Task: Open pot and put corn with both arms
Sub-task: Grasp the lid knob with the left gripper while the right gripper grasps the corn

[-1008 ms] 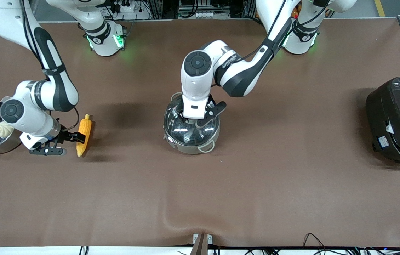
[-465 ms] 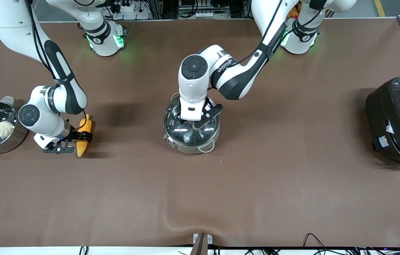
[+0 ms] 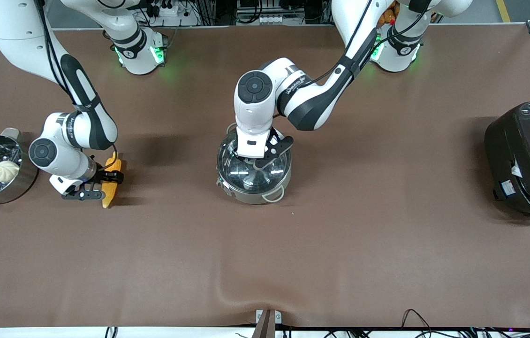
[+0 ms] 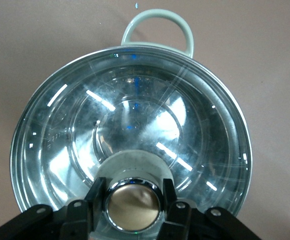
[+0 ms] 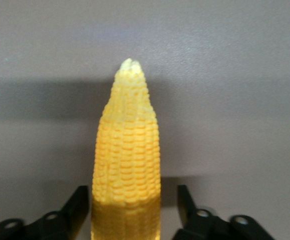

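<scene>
Centre frame, left gripper (image 3: 259, 162) brackets the pot (image 3: 253, 171) knob, lid still on; mid-left, right gripper (image 3: 111, 180) straddles the corn (image 3: 111, 185), fingers apart.

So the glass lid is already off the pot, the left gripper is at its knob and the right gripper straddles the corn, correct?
Not quite: the left wrist view shows the lid still seated on the pot, left gripper around the knob. The right gripper does straddle the corn.
</scene>
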`<act>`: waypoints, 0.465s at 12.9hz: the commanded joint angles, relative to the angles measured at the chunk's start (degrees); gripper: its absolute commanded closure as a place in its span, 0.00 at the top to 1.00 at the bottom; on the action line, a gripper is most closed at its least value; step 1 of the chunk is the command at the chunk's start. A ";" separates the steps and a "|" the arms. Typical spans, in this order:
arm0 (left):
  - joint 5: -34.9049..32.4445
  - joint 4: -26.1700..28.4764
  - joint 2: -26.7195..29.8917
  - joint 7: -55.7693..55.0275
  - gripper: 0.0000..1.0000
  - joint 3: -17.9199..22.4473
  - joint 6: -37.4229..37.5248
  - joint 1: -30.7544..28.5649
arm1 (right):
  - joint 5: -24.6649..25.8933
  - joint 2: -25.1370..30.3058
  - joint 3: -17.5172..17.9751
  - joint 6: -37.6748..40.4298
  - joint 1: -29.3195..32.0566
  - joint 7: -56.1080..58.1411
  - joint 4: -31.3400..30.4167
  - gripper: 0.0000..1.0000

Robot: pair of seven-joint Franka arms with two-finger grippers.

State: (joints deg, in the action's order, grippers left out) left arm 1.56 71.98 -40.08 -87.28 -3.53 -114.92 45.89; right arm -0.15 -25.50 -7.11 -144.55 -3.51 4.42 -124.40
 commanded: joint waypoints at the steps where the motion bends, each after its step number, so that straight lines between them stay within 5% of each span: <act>1: 0.11 -0.44 -0.26 -0.87 0.12 0.72 0.66 0.95 | -0.99 0.72 1.31 0.32 0.87 0.68 -0.49 0.11; 2: 0.20 -0.44 -0.26 -0.79 0.00 0.80 0.66 0.95 | -0.99 0.98 1.75 0.41 0.87 0.59 -0.14 0.00; 6: -0.07 -0.44 5.42 -0.09 0.00 0.80 6.00 0.25 | -1.08 1.86 2.54 9.25 0.87 0.59 4.85 0.00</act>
State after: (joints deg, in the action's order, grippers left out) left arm 1.56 71.67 -39.51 -87.28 -3.49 -113.59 45.92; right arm -0.37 -25.32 -5.65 -140.52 -3.51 4.42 -122.20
